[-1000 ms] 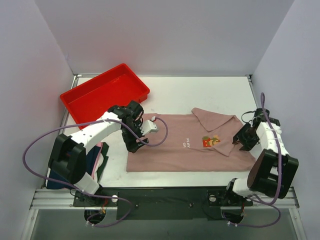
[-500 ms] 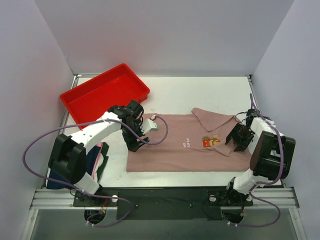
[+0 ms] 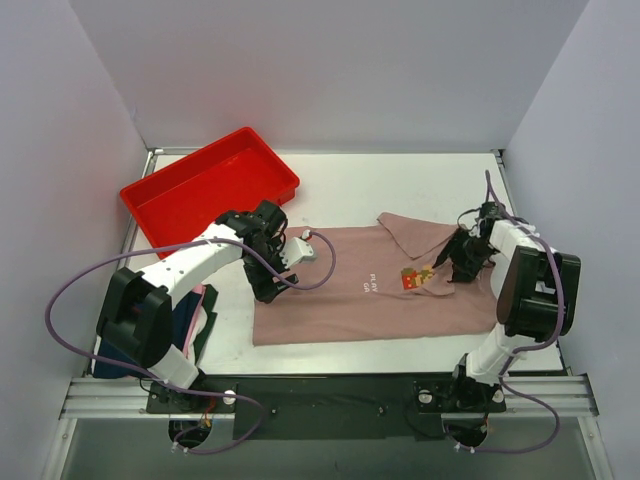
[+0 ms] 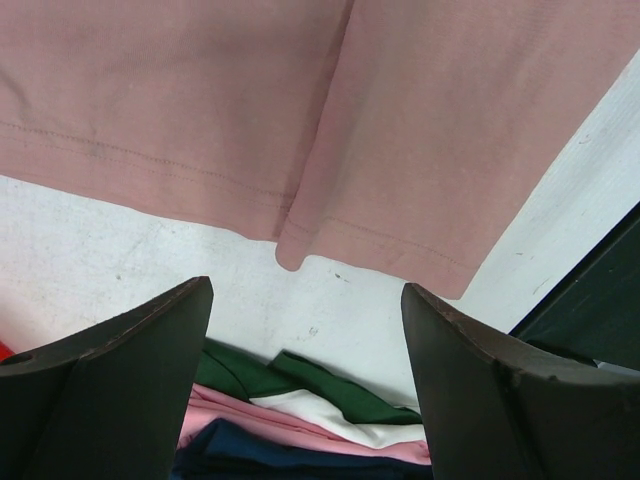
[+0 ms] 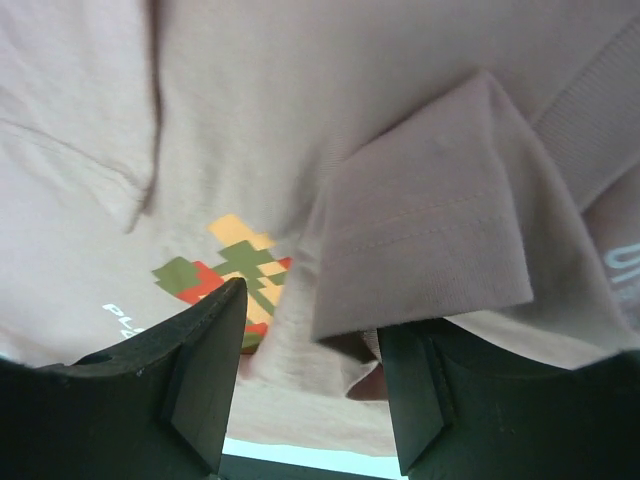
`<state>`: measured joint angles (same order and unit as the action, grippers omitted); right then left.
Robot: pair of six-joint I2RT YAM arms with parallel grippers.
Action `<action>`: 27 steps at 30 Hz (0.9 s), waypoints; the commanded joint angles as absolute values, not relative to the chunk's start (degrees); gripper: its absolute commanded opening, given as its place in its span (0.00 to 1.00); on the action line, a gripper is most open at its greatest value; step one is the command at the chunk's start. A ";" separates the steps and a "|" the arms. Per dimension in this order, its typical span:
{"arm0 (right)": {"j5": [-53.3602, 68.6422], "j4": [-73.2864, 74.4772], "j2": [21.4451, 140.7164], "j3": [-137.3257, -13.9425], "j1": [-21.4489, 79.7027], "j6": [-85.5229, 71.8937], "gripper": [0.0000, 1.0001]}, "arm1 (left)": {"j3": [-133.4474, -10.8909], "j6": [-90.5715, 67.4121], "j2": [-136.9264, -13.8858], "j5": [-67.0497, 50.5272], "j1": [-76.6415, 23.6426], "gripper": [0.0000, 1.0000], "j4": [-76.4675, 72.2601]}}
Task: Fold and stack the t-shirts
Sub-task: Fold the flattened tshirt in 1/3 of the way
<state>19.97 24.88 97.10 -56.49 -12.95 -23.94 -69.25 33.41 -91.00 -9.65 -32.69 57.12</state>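
I read dusty-pink collared cloth shirt flat mid-tabletop, spread for folding. Left end effector wide open, empty, over hem. Right end effector half open over turned-in sleeve, gripping nothing. Navy folded shirt in left pile as stack top.

Folded stack — mostly under left arm

The pink t-shirt is soft, matt cloth with stitched hems. Its chest print is a flat, matt colour layer. The red tray is smooth, glossy plastic. The table surface is white, matt and lightly speckled. The left gripper fingers look like dark, matt, faintly grainy plastic. The navy t-shirt is matt cloth.
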 commanded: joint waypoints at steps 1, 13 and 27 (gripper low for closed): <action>21.37 25.93 97.30 -61.86 -9.24 -27.68 0.49 | -71.81 33.57 -89.91 -9.49 -32.61 0.87 56.51; 22.68 29.08 104.50 -74.79 -0.35 -28.83 0.49 | -72.33 34.63 -89.74 -8.70 -32.17 0.87 56.69; 8.53 36.57 86.48 -54.68 -14.06 -25.84 0.00 | -72.60 34.27 -90.61 -9.93 -31.73 0.87 55.81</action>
